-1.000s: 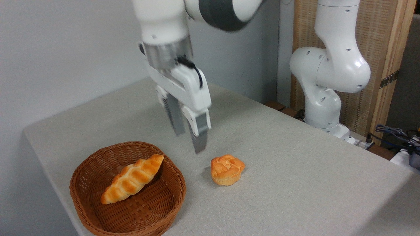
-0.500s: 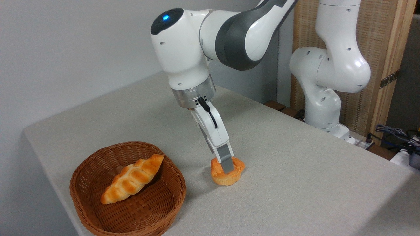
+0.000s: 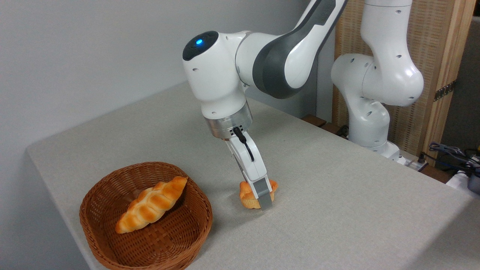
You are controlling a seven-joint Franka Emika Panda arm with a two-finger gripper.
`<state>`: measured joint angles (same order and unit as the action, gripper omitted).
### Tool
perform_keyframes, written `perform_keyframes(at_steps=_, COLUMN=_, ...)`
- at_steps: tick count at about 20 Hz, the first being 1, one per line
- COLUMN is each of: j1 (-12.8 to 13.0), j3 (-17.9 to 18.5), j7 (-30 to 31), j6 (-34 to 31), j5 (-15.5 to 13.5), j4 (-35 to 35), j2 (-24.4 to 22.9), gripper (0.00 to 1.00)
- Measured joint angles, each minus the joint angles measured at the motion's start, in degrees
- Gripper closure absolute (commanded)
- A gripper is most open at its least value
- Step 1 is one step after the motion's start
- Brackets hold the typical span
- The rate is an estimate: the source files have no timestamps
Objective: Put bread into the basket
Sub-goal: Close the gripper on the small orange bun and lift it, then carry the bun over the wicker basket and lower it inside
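Note:
The bread (image 3: 247,195), a small golden-orange bun, rests on the grey tablecloth to the right of the basket (image 3: 204,210). My gripper (image 3: 263,198) has come down over the bun, its tips close to the cloth. The near grey finger (image 3: 264,197) crosses the bun's front face. The far finger is hidden behind the bun. The bun is between the fingers, but the gripper is still open. The round brown wicker basket sits at the table's front left corner, about a bun's width from the bread.
A long braided golden loaf (image 3: 150,205) lies slantwise inside the basket. The arm's white base (image 3: 369,127) stands beyond the table's far right edge, with cables (image 3: 452,153) beside it. The table's edge runs close to the left of the basket.
The gripper dropped from above the basket's right rim onto the bun, then lowered further around it. The bun now looks slightly shifted.

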<state>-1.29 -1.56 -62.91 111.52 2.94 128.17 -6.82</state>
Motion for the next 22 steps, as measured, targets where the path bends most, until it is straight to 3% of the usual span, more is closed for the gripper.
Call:
perform_keyframes(at_steps=8, j1=0.05, j3=-0.02, j7=-0.01, j6=0.10, j5=0.00, j4=0.12, j2=-0.06, gripper=0.61)
perform_keyframes(at_steps=18, j1=0.11, j3=-0.10, j7=-0.03, j6=-0.22, j5=0.00, j4=0.13, j2=-0.08, gripper=0.61)
perform_keyframes(at_steps=20, j1=0.13, j3=-0.23, j7=-0.03, j6=-2.23, j5=0.00, j4=-0.73, j2=-0.16, gripper=0.61)
perform_keyframes(at_steps=22, j1=0.23, j3=-0.36, j7=-0.06, j6=-8.75, j5=-0.02, j4=-4.45, j2=-0.28, gripper=0.61)
